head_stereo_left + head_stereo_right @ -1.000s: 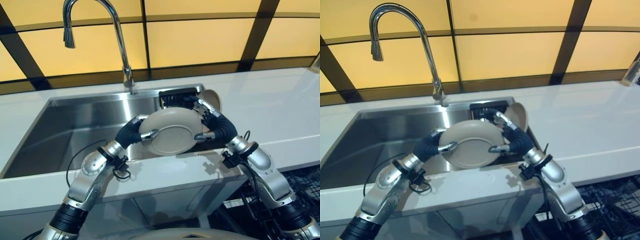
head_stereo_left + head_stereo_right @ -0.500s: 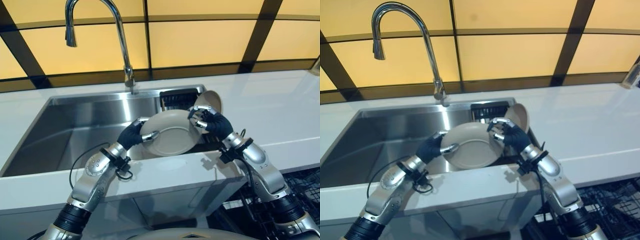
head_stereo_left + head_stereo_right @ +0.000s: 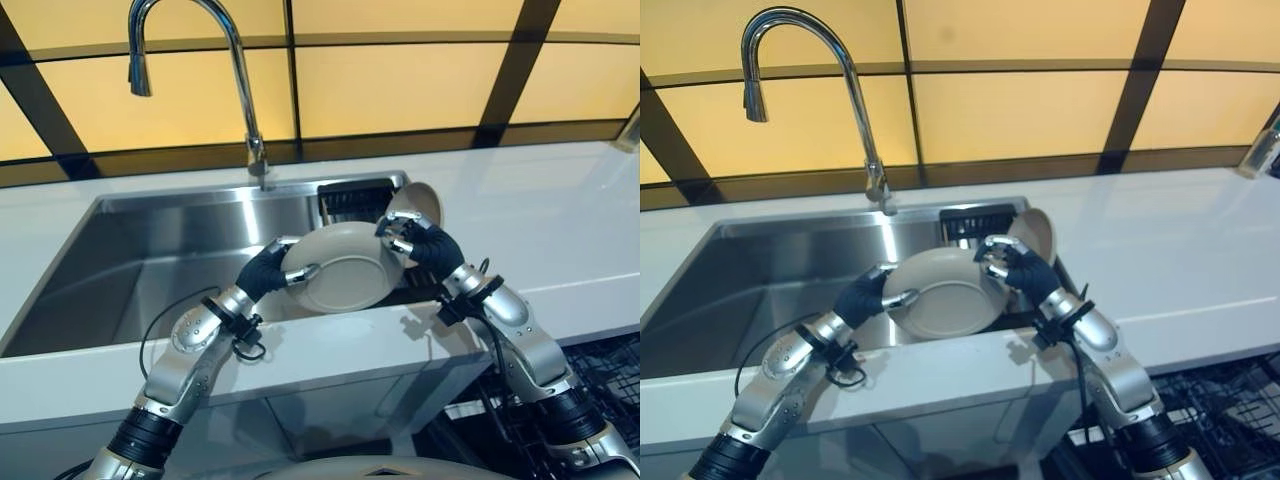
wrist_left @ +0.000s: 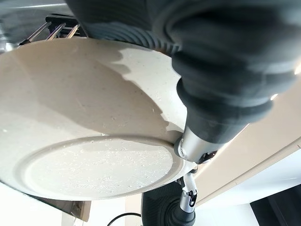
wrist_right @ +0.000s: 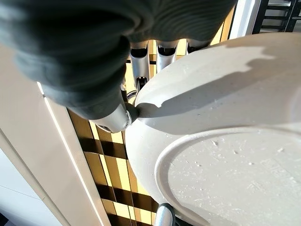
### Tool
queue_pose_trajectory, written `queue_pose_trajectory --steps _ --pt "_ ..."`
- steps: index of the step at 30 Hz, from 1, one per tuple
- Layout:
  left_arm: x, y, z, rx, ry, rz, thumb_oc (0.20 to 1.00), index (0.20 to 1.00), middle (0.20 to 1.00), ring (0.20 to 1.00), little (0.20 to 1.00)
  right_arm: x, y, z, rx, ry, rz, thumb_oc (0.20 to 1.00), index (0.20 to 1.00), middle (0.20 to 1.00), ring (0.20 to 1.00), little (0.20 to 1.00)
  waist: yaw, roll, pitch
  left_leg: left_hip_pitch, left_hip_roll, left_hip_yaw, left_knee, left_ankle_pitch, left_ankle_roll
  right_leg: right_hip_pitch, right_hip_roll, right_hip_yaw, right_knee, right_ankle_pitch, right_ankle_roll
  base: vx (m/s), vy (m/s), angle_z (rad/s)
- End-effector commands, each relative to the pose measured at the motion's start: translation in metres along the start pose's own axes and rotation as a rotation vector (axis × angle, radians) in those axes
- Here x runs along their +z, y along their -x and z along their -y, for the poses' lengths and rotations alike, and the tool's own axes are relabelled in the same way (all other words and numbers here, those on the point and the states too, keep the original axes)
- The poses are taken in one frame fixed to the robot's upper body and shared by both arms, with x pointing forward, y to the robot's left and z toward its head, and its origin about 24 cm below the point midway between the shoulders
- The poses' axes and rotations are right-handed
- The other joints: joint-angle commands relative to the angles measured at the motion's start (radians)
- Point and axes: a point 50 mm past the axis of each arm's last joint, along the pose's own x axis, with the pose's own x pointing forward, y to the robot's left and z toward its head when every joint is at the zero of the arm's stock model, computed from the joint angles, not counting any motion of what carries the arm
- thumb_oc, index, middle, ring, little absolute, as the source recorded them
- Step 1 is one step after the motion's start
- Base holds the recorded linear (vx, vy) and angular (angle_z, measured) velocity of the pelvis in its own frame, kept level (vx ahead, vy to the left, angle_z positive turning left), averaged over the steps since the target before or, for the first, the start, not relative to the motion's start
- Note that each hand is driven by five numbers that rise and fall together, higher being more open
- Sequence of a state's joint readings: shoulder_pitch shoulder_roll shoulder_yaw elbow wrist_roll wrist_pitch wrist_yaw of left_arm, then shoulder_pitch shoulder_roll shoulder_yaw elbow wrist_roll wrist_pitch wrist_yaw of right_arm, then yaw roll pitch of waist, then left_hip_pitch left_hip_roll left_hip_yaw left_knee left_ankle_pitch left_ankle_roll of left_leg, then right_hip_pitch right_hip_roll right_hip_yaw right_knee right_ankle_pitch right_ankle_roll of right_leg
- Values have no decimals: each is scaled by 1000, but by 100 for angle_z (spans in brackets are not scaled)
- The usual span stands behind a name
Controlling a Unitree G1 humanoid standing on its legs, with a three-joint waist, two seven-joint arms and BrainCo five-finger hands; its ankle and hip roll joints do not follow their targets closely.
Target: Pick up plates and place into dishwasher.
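Looks like a kitchen, pretty clearly. There's a big rectangular stainless steel sink (image 3: 180, 260) set into a white table (image 3: 560, 220), with a tall chrome gooseneck faucet (image 3: 230, 60) rising at the back edge. A black dish rack (image 3: 350, 197) sits in the right end of the sink with a beige round plate (image 3: 420, 200) leaning in it. Behind the table the wall is yellow panels split by dark strips (image 3: 505, 85). Down at the lower right you can see black wire dishwasher racks (image 3: 1230, 400) under table level.
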State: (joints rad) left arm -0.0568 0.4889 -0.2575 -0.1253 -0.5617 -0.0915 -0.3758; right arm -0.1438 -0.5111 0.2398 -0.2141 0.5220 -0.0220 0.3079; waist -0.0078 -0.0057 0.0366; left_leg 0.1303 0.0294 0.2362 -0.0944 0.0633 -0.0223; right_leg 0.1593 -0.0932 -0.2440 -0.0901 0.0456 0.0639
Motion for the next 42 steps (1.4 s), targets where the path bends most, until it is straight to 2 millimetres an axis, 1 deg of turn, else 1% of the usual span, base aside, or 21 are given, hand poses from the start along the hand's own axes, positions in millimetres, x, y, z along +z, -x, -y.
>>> queue_pose_trajectory --steps 1,6,8,9,10,11,17,31,34,36,37,38,39,42 --pt "7 -31 24 -84 84 102 200 200 200 200 200 1 -14 -60 298 -118 70 200 200 200 200 200 11 -20 -9 53 -2 29 7 -125 20 -51 -19 28 3 -6 61 0 0 0" --pt "5 -30 22 -74 83 105 200 200 200 200 200 -1 -14 -60 307 -117 63 200 200 200 200 200 12 -20 -8 54 -2 28 7 -125 20 -50 -19 27 3 -6 59 0 0 0" --pt "6 -30 22 -74 80 108 200 200 200 200 200 -3 -14 -58 271 -148 47 203 203 203 203 203 11 -20 -7 55 -1 27 7 -125 19 -49 -19 27 3 -6 59 0 0 0" --pt "6 -30 22 -73 80 109 200 200 200 200 200 -4 -14 -57 252 -156 48 391 391 391 391 391 11 -20 -7 55 -2 28 7 -125 20 -49 -18 28 3 -5 59 0 0 0" --pt "6 -29 22 -72 79 109 200 200 200 200 200 -4 -14 -57 243 -150 49 558 558 558 558 558 10 -20 -6 56 -1 27 7 -125 20 -49 -18 28 3 -5 59 0 0 0" --pt "6 -29 22 -70 80 110 200 200 200 200 200 -5 -14 -56 230 -142 51 1000 1000 1000 1000 1000 9 -19 -6 56 0 27 7 -125 19 -49 -18 28 3 -5 60 0 0 0" --pt "6 -27 23 -60 83 115 200 200 200 200 200 -4 -11 -48 125 -133 53 1000 1000 1000 1000 1000 4 -15 -6 54 1 29 7 -124 17 -52 -17 30 3 -4 62 -2 0 -1" --pt "7 -28 20 -44 76 129 200 200 200 200 200 -11 -10 -49 115 -113 12 1000 1000 1000 1000 1000 3 -9 -5 49 1 23 7 -120 16 -55 -14 31 3 -5 58 -7 -1 -1" --pt "7 -26 19 -44 74 131 200 200 200 200 200 -21 -8 -51 117 -86 -76 1000 1000 1000 1000 1000 5 -11 -6 49 1 20 7 -120 15 -54 -13 31 3 -6 57 0 0 0" --pt "8 -26 19 -42 72 134 200 200 200 200 200 -34 -4 -50 109 -60 -186 1000 1000 1000 1000 1000 6 -14 -6 48 1 18 7 -119 13 -54 -12 31 3 -6 57 0 0 0" --pt "8 -25 18 -33 57 130 200 200 200 200 200 -46 1 -48 89 -74 -282 1000 1000 1000 1000 1000 6 -16 -5 48 2 17 7 -119 13 -53 -13 30 3 -6 57 0 0 0" --pt "8 -25 18 -25 48 127 200 200 200 200 200 -50 4 -46 76 -93 -309 1000 1000 1000 1000 1000 7 -18 -4 50 3 18 7 -118 12 -53 -13 28 3 -4 58 0 0 0" --pt "8 -25 17 -21 55 124 200 200 200 200 200 -51 5 -46 85 -130 -305 1000 1000 1000 1000 1000 8 -20 -2 51 4 18 7 -117 11 -52 -13 25 3 -3 59 0 0 0" --pt "8 -26 16 -20 33 116 200 200 200 200 200 -40 1 -46 120 -155 -219 1000 1000 1000 1000 1000 12 -26 2 47 5 15 7 -116 9 -53 -11 19 3 -3 58 0 0 0"
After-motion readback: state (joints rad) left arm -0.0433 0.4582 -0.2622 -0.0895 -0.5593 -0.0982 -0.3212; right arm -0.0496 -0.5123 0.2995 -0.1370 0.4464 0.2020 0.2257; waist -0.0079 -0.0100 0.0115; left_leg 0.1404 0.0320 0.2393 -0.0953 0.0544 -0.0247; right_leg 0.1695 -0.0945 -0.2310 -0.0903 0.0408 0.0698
